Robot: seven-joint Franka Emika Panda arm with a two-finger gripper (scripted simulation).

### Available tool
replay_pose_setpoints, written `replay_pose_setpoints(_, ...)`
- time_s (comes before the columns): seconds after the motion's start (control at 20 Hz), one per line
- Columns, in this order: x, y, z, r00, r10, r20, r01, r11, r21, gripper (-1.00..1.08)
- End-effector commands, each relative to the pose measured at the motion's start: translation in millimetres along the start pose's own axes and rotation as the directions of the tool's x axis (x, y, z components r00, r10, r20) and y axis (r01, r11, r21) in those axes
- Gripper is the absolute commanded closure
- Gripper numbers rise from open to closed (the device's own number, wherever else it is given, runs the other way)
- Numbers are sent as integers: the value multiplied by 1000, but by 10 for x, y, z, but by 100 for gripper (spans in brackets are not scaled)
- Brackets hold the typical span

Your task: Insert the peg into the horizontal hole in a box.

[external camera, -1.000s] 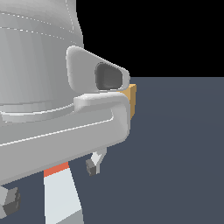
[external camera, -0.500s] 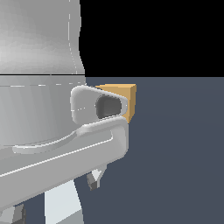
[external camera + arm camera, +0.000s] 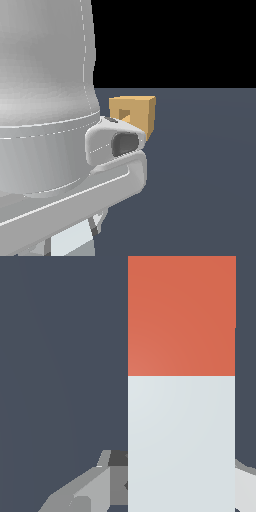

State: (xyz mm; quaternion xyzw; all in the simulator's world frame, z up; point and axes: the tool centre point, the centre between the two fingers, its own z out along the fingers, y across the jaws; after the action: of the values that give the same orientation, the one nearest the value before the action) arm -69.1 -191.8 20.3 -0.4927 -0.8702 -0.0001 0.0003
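peg (image 3: 181, 381): ran lengthwise between the jaws, white half at the gripper (image 3: 150, 483), red end beyond
jaws: pinching the peg
box (image 3: 134, 116): on the counter (image 3: 205, 165), behind the arm, hole (image 3: 124, 116) partly visible

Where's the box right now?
In the exterior view the box sits on the dark floor near the picture's middle, just behind the arm's grey housing, which covers its lower left corner; the wrist view does not show it.

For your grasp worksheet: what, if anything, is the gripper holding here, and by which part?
It is holding the peg, by its white part. In the wrist view the gripper straddles the white part of the peg.
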Motion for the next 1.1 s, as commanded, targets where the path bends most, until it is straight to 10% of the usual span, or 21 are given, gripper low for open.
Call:
replay_pose_setpoints(0.0, -4, -1, 3, 1000, 0, 1, 0, 1000, 0, 108)
replay_pose_setpoints(1.05, 288, 39, -83, 994, 107, 0, -107, 994, -1, 108)
